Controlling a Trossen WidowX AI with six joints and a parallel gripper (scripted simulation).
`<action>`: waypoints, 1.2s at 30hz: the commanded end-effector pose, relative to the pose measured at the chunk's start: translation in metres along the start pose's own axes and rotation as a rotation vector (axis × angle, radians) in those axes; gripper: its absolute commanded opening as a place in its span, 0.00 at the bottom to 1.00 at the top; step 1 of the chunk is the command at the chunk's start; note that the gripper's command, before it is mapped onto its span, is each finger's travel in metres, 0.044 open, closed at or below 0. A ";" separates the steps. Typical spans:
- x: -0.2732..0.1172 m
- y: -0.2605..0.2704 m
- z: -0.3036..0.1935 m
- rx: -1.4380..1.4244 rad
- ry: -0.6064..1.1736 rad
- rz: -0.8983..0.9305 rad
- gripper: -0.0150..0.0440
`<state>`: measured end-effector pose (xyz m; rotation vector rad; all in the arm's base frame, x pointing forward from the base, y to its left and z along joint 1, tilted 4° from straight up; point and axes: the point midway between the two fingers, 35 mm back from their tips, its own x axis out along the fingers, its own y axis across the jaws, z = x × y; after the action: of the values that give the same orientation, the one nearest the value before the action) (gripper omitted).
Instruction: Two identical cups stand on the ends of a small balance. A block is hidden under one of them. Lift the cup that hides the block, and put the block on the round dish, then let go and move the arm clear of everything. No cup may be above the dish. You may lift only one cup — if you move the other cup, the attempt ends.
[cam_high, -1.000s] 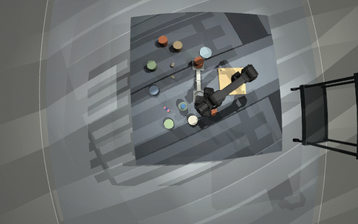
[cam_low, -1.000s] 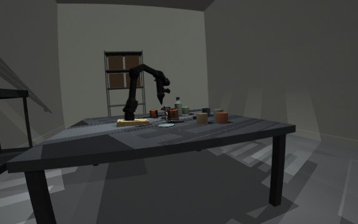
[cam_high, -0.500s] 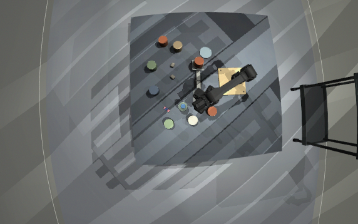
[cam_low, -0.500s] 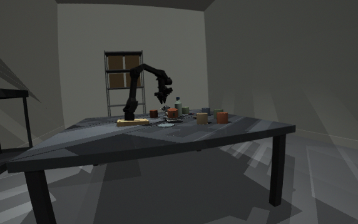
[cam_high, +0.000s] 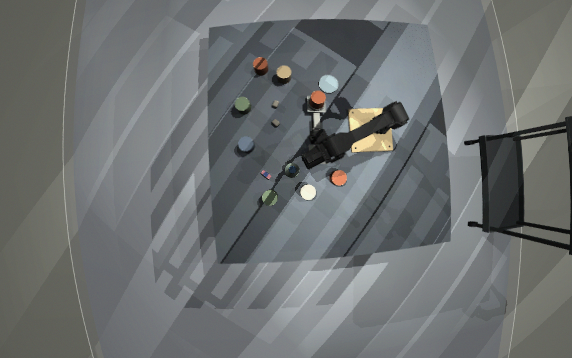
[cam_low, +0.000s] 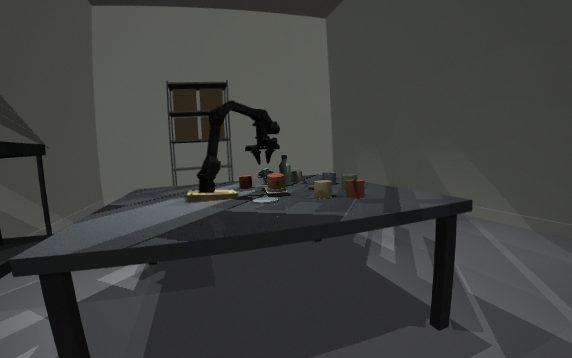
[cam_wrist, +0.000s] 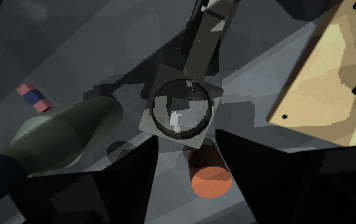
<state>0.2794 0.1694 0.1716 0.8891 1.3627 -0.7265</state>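
Note:
One orange cup (cam_high: 318, 99) (cam_low: 275, 182) stands on one end of the balance (cam_high: 316, 120) (cam_wrist: 205, 55). Another orange cup (cam_high: 339, 178) (cam_low: 245, 181) (cam_wrist: 211, 183) stands on the table beside the other end. That end has no cup; in the wrist view a pale grey block (cam_wrist: 189, 119) shows inside its dark ring. My gripper (cam_low: 263, 161) (cam_wrist: 186, 136) is open and empty, pointing down above this end, which the arm hides in the top view. The pale blue round dish (cam_high: 328, 84) (cam_low: 265, 200) is empty, beside the cup-bearing end.
A green bottle (cam_high: 292, 170) (cam_low: 285, 172) (cam_wrist: 65, 132) stands close to the uncovered end. A cream cylinder (cam_high: 308, 192) stands near it. Tan (cam_high: 283, 73), red (cam_high: 260, 65), green (cam_high: 242, 104) and blue (cam_high: 245, 144) cylinders stand farther out. A striped piece (cam_high: 266, 175) (cam_wrist: 34, 97) lies past the bottle.

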 end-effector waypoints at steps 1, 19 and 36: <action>-0.002 0.001 0.007 0.132 0.003 -0.006 0.69; 0.013 0.000 0.011 0.216 0.002 -0.010 0.69; 0.040 0.000 0.011 0.216 0.002 -0.010 0.69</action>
<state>0.2908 0.1624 0.1409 1.0562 1.2992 -0.8770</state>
